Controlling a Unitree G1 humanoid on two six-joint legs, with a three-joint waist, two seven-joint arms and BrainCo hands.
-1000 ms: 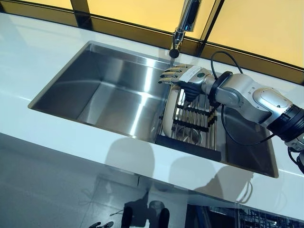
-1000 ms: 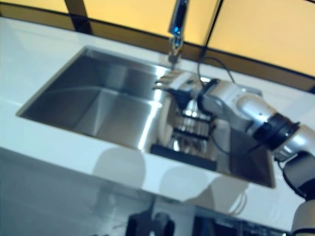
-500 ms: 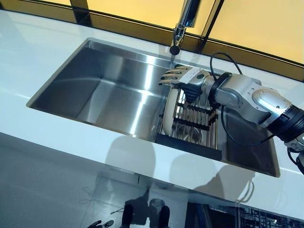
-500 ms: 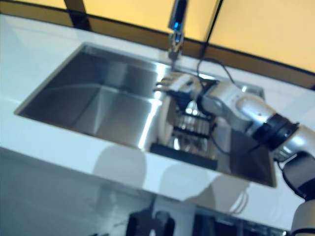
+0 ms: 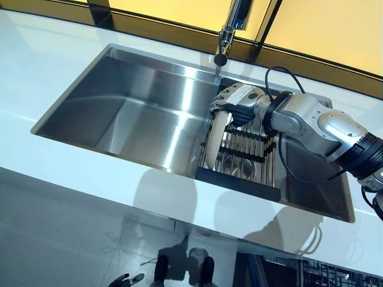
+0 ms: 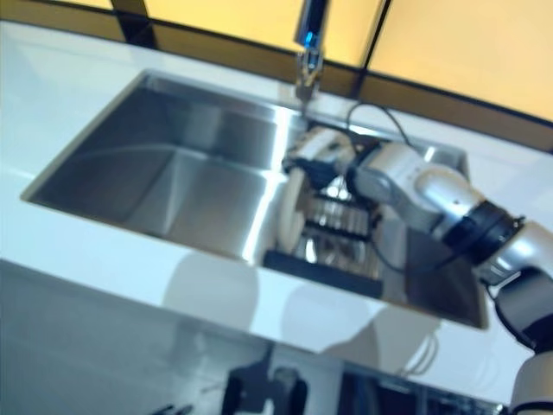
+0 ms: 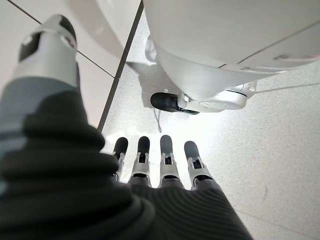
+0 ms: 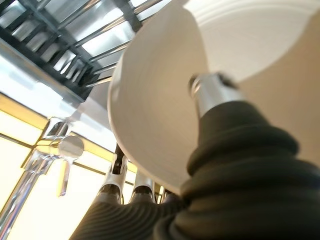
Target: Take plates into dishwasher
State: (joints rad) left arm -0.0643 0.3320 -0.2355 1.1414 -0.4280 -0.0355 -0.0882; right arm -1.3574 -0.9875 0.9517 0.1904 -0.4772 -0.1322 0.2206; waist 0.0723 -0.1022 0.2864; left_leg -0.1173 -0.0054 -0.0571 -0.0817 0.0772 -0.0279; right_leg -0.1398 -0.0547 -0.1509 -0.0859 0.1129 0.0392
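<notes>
A white plate (image 5: 213, 136) stands on edge at the left end of a black wire dish rack (image 5: 246, 150) in the right part of the steel sink (image 5: 137, 107). My right hand (image 5: 237, 101) reaches in from the right and is curled over the plate's top rim. In the right wrist view the plate (image 8: 160, 95) sits between the thumb (image 8: 212, 92) on its near face and the fingers (image 8: 118, 169) behind its rim. My left hand (image 7: 165, 160) hangs low over the floor, fingers straight and empty.
A chrome faucet (image 5: 231, 27) rises just behind the rack. White countertop (image 5: 90, 173) surrounds the sink. The sink's left basin holds nothing. A wire rack (image 5: 326, 276) shows below the counter's front edge at the lower right.
My right hand has come down from above the plate, and its straight fingers have curled over the plate's top rim. The view has shifted slightly.
</notes>
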